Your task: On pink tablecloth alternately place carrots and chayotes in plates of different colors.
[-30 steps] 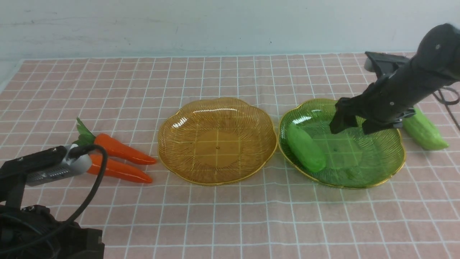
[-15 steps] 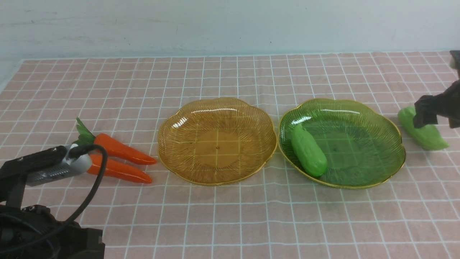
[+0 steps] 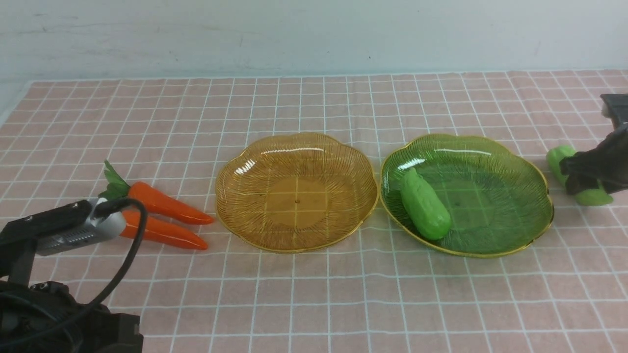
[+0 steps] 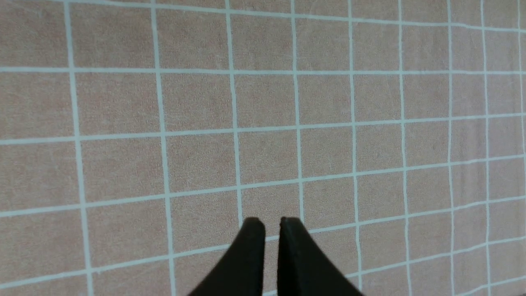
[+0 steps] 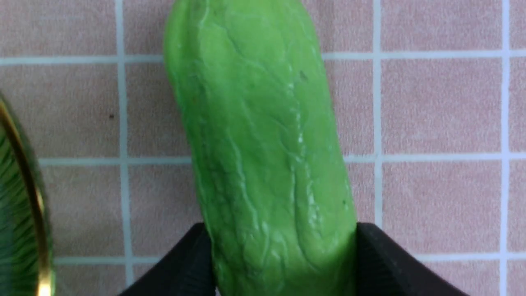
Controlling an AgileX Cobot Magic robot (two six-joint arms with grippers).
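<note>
While L gripper [image 4: 271,224] hangs closed, empty, over pink tablecloth [image 3: 314,304], R gripper [image 5: 283,232] clamps 2nd chayote [image 5: 259,123] at one end; veg lies on cloth just beside green plate [image 3: 490,196].

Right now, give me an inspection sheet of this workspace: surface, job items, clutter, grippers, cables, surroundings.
Surface: pink tablecloth, white grid, slightly wrinkled.
Job's things: amber plate empty; green plate holds the first chayote near its left side; second chayote lies on the cloth right of the green plate; two carrots lie side by side on the cloth left of the amber plate.
Clutter: nothing seen.
Grippers: left gripper shut, empty, over bare cloth; right gripper closed on the second chayote, one finger against each side.
Cables: black cable looping off the left arm.
Surroundings: pale wall behind the cloth.
</note>
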